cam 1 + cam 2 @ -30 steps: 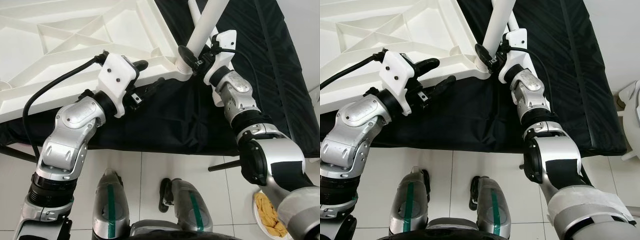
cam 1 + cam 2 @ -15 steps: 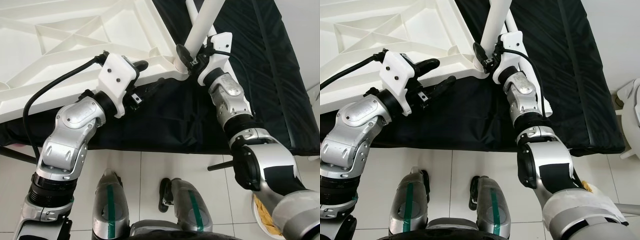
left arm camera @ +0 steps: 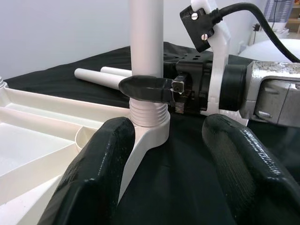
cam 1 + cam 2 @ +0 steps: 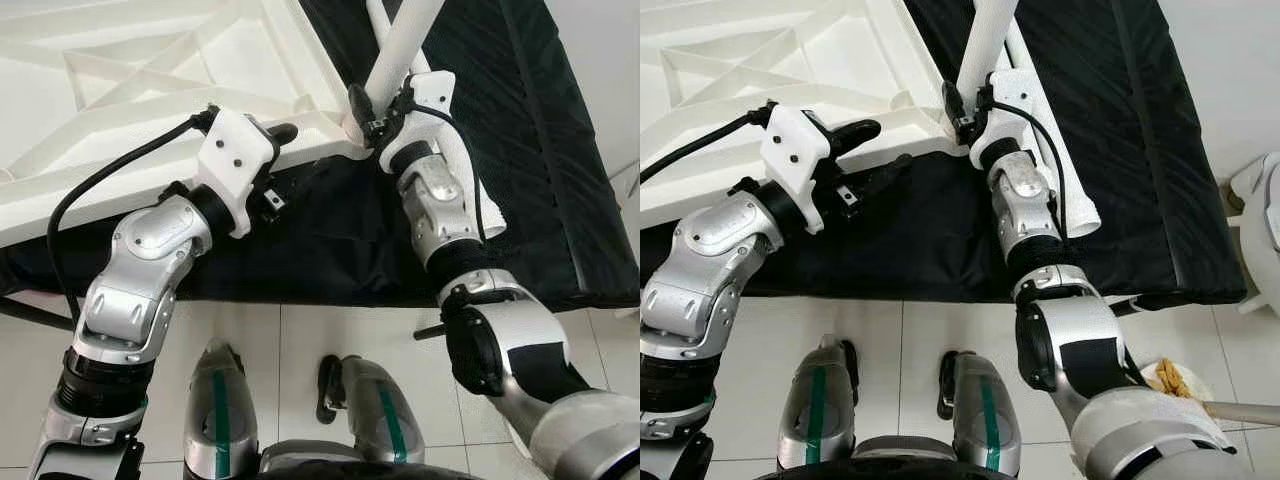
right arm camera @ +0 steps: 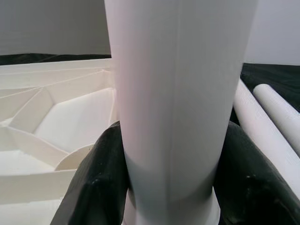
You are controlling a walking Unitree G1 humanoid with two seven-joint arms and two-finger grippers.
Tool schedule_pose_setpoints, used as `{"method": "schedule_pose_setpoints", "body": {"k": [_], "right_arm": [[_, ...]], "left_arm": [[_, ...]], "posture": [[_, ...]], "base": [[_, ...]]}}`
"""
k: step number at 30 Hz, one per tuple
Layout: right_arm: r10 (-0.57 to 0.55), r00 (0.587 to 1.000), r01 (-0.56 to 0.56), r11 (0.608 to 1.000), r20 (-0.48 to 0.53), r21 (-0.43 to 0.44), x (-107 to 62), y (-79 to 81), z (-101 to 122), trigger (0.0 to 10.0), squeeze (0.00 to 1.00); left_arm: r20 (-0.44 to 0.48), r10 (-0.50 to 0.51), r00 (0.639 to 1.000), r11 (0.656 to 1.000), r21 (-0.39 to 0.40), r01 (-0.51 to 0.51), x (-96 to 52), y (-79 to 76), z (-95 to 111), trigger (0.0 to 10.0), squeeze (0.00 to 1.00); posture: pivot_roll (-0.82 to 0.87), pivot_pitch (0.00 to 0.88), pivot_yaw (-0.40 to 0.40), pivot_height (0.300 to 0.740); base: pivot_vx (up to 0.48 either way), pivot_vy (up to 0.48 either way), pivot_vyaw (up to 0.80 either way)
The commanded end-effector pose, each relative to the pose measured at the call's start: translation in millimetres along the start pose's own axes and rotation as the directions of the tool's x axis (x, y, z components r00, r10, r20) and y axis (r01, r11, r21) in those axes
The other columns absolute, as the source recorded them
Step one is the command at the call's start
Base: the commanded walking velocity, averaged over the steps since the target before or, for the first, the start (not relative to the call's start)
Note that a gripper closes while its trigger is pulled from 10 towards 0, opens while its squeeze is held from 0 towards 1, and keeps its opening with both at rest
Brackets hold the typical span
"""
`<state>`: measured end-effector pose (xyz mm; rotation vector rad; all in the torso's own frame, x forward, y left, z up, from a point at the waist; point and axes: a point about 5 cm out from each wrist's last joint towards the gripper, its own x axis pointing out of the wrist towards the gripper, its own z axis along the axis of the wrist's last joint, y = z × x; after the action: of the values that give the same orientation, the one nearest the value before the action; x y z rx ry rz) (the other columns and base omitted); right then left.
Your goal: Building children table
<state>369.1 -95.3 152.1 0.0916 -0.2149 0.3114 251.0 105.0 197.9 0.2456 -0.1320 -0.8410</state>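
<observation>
Before you lies a black mat (image 4: 540, 150), and on it, upside down, the white tabletop (image 4: 130, 110), its ribbed underside facing up and its near corner pointing toward the robot's right.

At that corner a white table leg (image 4: 985, 45) stands upright in the socket (image 3: 147, 126). Your left wrist view gives what the head views cannot: the threaded end of the leg seated in the socket's collar, and one black finger (image 3: 145, 88) of the right gripper (image 4: 368, 105) wrapped across the leg just above the threads. Your right wrist view shows the leg (image 5: 180, 103) close up, both black fingers (image 5: 101, 178) pressed against its sides, so that gripper is clamped on the leg.

Two spare legs (image 4: 1065, 180) lie on the mat just beyond the right forearm; the left wrist view shows them side by side behind the standing leg.

Your right arm reaches forward from the lower right, elbow bent, wrist raised to the corner. Your left arm comes up from the lower left, elbow bent, with the left gripper (image 4: 290, 160) at the tabletop's near edge: one finger (image 4: 280, 132) lies over the rim and the other below it against the mat, the pair parted with the edge between them. In the left wrist view those fingers stand well apart on either side of the socket.

A plate (image 4: 1180, 380) holding something yellow sits on the tiled floor (image 4: 300, 330) at the right.

No writing is legible anywhere.
</observation>
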Motion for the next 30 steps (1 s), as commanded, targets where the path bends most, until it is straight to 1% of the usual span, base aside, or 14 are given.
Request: {"method": "schedule_pose_setpoints", "body": {"k": [1, 4, 5, 9, 10, 12, 14, 16, 19, 21, 25, 28, 30], "right_arm": [[-0.069, 0.997, 0.069, 0.998, -0.033, 0.005, -2.5, 0.6, -6.6, 10.0, 0.0], [-0.102, 0.994, 0.102, 0.995, -0.032, 0.002, -2.2, 1.2, -6.8, 10.0, 0.0], [-0.13, 0.991, 0.13, 0.991, -0.034, 0.004, -2.1, 1.7, -7.0, 10.0, 0.0], [-0.148, 0.988, 0.148, 0.989, -0.036, 0.006, -2.0, 2.0, -7.1, 10.0, 0.0], [-0.207, 0.977, 0.207, 0.978, -0.044, -0.001, -2.3, 3.2, -9.0, 10.0, 0.0], [-0.207, 0.977, 0.207, 0.978, -0.044, -0.001, -2.3, 3.2, -9.0, 10.0, 0.0], [-0.272, 0.961, 0.271, 0.962, -0.051, -0.025, -3.7, 4.2, -11.3, 10.0, 0.0], [-0.294, 0.954, 0.293, 0.956, -0.051, -0.035, -4.3, 4.5, -11.8, 10.0, 0.0], [-0.376, 0.924, 0.374, 0.927, -0.065, -0.038, -5.7, 3.8, -13.7, 10.0, 0.0], [-0.391, 0.918, 0.389, 0.92, -0.067, -0.039, -5.9, 3.6, -13.9, 10.0, 0.0], [-0.454, 0.889, 0.453, 0.891, -0.057, -0.026, -7.0, 4.5, -12.9, 10.0, 0.0], [-0.469, 0.881, 0.469, 0.883, -0.057, -0.019, -7.1, 5.5, -12.7, 10.0, 0.0], [-0.497, 0.866, 0.497, 0.867, -0.048, -0.015, -7.5, 5.8, -11.4, 10.0, 0.0]], "left_arm": [[0.002, 0.007, 1.0, 1.0, -0.008, -0.007, 0.3, -3.7, 0.9, 10.0, 0.0], [0.001, 0.006, 1.0, 1.0, -0.007, -0.006, 0.2, -3.9, 0.8, 10.0, 0.0], [0.002, 0.005, 1.0, 1.0, -0.008, -0.005, 0.1, -4.0, 0.8, 10.0, 0.0], [0.002, 0.005, 1.0, 1.0, -0.008, -0.005, 0.0, -4.1, 0.8, 10.0, 0.0], [0.001, 0.003, 1.0, 1.0, -0.007, -0.003, 0.0, -4.2, 0.9, 10.0, 0.0], [0.001, 0.003, 1.0, 1.0, -0.007, -0.003, 0.0, -4.2, 0.9, 10.0, 0.0], [-0.001, 0.002, 1.0, 1.0, -0.008, -0.002, -0.3, -4.2, 0.9, 10.0, 0.0], [-0.002, 0.001, 1.0, 1.0, -0.008, -0.001, -0.5, -4.2, 0.9, 10.0, 0.0], [-0.004, 0.002, 1.0, 1.0, -0.007, -0.002, -0.7, -4.2, 1.0, 10.0, 0.0], [-0.004, 0.002, 1.0, 1.0, -0.008, -0.002, -0.7, -4.2, 1.0, 10.0, 0.0], [-0.005, 0.003, 1.0, 1.0, -0.008, -0.003, -1.3, -4.1, 1.0, 10.0, 0.0], [-0.006, 0.003, 1.0, 1.0, -0.009, -0.003, -1.6, -4.2, 1.0, 10.0, 0.0], [-0.007, 0.003, 1.0, 1.0, -0.009, -0.003, -1.9, -4.3, 1.0, 10.0, 0.0]], "posture": [[0.15, 0.092, -0.107, 0.74], [0.15, 0.091, -0.107, 0.74], [0.15, 0.09, -0.107, 0.74], [0.15, 0.09, -0.107, 0.74], [0.15, 0.091, -0.105, 0.74], [0.15, 0.091, -0.105, 0.74], [0.15, 0.096, -0.104, 0.74], [0.15, 0.096, -0.104, 0.74], [0.15, 0.098, -0.103, 0.74], [0.15, 0.098, -0.103, 0.74], [0.16, 0.103, -0.1, 0.74], [0.16, 0.103, -0.1, 0.74], [0.16, 0.107, -0.1, 0.74]], "base": [[0.0, 0.0, 0.0], [0.0, 0.0, 0.0], [0.0, 0.0, 0.0], [0.0, 0.0, 0.0], [0.0, 0.0, 0.0], [0.0, 0.0, 0.0], [0.0, 0.0, 0.0], [0.0, 0.0, 0.0], [0.0, 0.0, 0.0], [0.0, 0.0, 0.0], [0.0, 0.0, 0.0], [0.0, 0.0, 0.0], [0.0, 0.0, 0.0]]}}
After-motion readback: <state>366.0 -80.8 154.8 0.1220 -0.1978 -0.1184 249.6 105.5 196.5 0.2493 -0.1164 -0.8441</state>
